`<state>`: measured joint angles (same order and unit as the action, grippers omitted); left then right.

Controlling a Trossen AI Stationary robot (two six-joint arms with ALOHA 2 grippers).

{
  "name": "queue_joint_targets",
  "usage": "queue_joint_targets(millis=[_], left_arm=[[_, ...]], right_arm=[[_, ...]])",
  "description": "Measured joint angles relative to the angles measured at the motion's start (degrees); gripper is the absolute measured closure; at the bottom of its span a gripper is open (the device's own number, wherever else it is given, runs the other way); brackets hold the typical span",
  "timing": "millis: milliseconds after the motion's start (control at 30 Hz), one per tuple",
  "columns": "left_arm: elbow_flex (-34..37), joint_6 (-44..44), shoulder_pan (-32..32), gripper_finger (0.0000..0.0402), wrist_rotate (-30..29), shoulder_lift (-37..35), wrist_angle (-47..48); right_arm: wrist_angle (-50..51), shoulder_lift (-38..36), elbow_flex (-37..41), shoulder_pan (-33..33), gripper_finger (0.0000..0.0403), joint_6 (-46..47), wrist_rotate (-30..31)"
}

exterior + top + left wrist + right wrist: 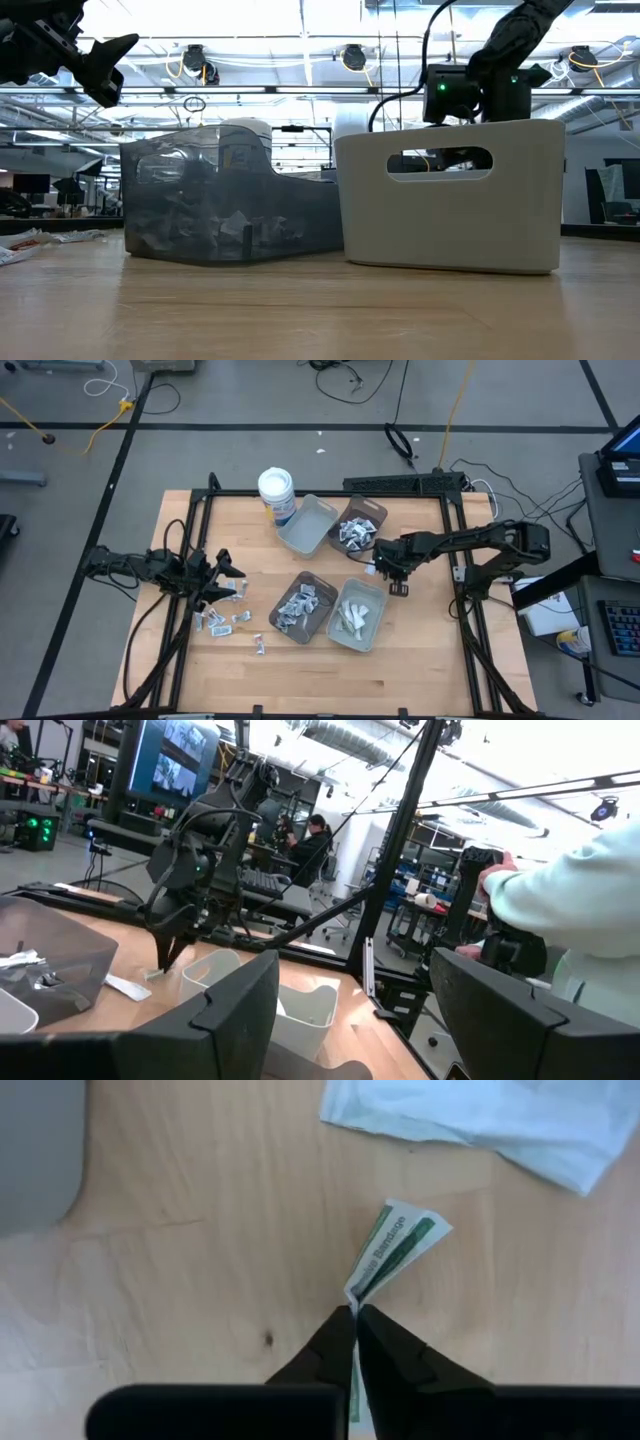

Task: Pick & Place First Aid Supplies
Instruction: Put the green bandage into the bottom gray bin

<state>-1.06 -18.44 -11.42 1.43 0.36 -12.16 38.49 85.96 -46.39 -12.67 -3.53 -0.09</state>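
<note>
From above I see my right gripper (378, 568) down on the wood just right of the trays, while the left gripper (228, 572) hangs over the loose packets (232, 619) scattered at the table's left side, other packets lying in the dark tray (303, 606). Through the left wrist camera its own fingers (235, 1010) stand apart with nothing between them. My right wrist camera shows the fingertips (352, 1342) pinched together on a green-printed bandage strip (392, 1252) on the tabletop.

Loose white packets (232, 620) strewn on wood; a green-printed bandage strip (393, 1252) lies folded
</note>
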Motion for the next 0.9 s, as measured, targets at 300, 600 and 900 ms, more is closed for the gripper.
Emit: queue_joint_targets(millis=[300, 600, 900], left_arm=[[0.02, 0.00, 0.00, 0.0135, 0.00, 0.00, -0.02], [0.00, 0.02, -0.02, 0.0135, 0.00, 0.00, 0.00], [0.00, 0.00, -0.02, 0.0135, 0.00, 0.00, 0.00]], right_arm=[[6.65, -1.51, -4.13, -0.13, 0.0401, 25.33, 0.04], [11.76, -3.25, -9.88, 0.04, 0.0402, 57.61, -0.09], [21.40, -3.11, -17.40, 0.28, 0.0402, 76.44, -2.20]])
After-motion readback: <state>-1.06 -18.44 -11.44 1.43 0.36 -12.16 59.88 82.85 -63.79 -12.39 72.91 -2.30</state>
